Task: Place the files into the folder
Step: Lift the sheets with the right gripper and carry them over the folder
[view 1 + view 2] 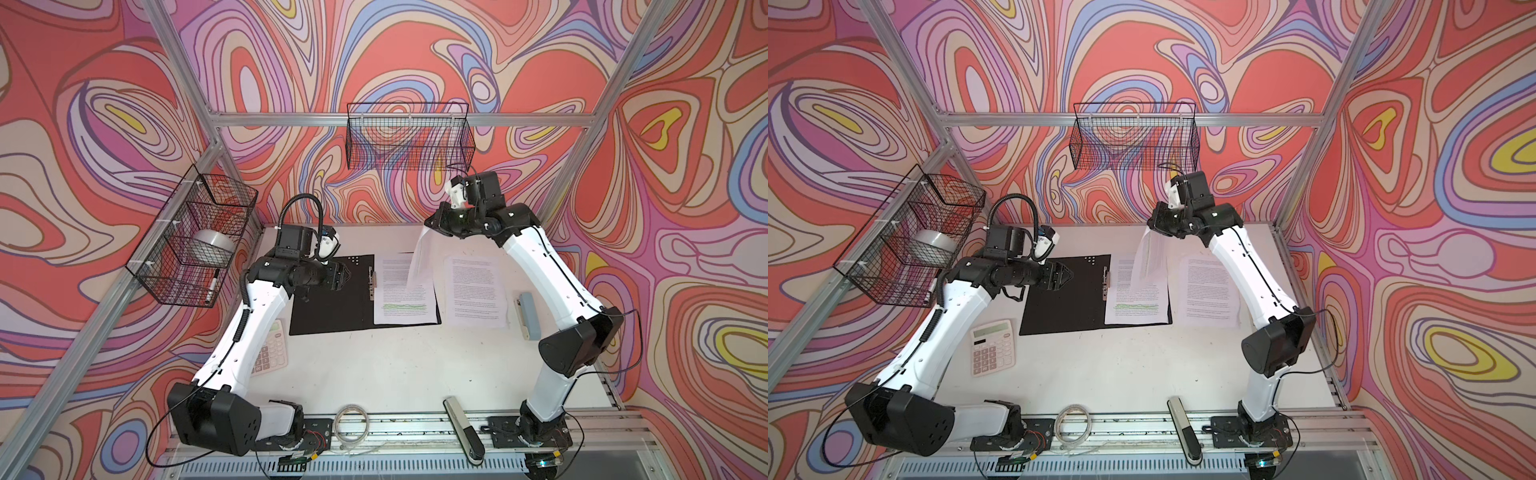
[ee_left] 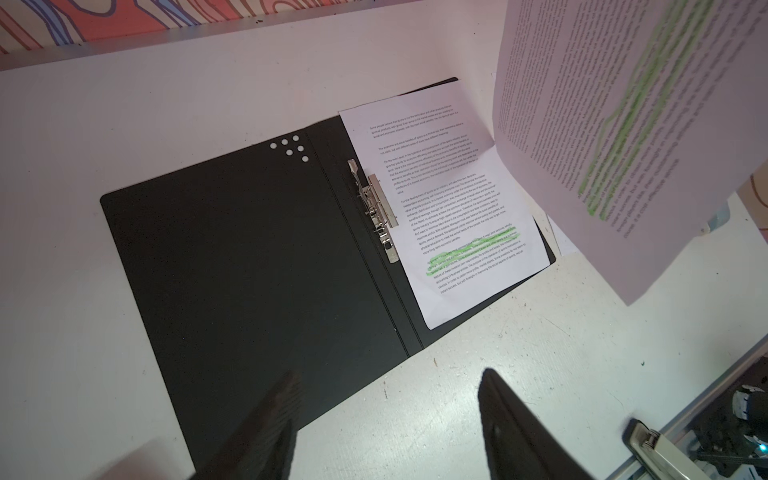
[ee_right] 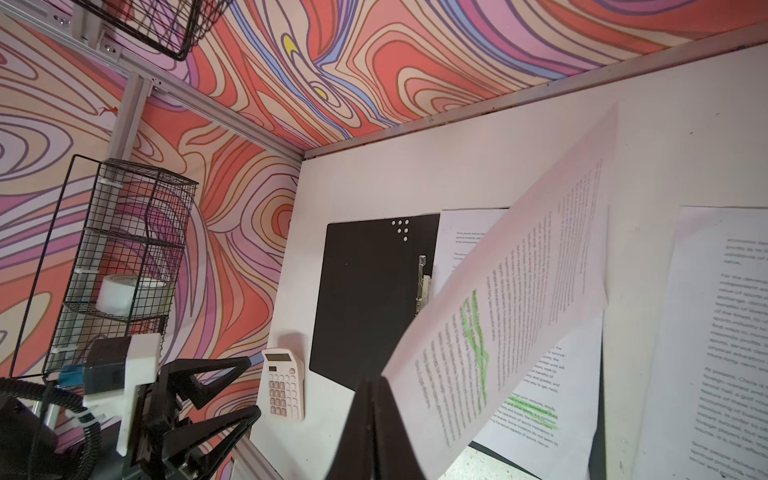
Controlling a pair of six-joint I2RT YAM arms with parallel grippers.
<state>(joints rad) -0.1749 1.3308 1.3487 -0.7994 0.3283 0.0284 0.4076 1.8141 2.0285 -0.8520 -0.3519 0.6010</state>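
The folder (image 1: 328, 295) lies open, black side up, in the middle of both top views, with its metal clip (image 1: 372, 282) by the spine. One printed sheet (image 1: 403, 301) lies flat in its right half; I can't tell whether the clip pins it. My right gripper (image 1: 429, 224), above the folder's upper right corner, is clenched on a corner of a second sheet (image 1: 420, 262), which hangs down over the first. A third sheet (image 1: 476, 291) lies on the table just right of the folder. My left gripper (image 1: 345, 277) hovers over the folder's left half, jaws released.

The wire basket (image 1: 195, 237) at left holds a tape roll (image 1: 212, 245) and, lower, a marker (image 1: 212, 286). The calculator (image 1: 274, 353) is half hidden under my left arm in a top view. I can't identify the grey-blue oblong (image 1: 528, 313) at right.
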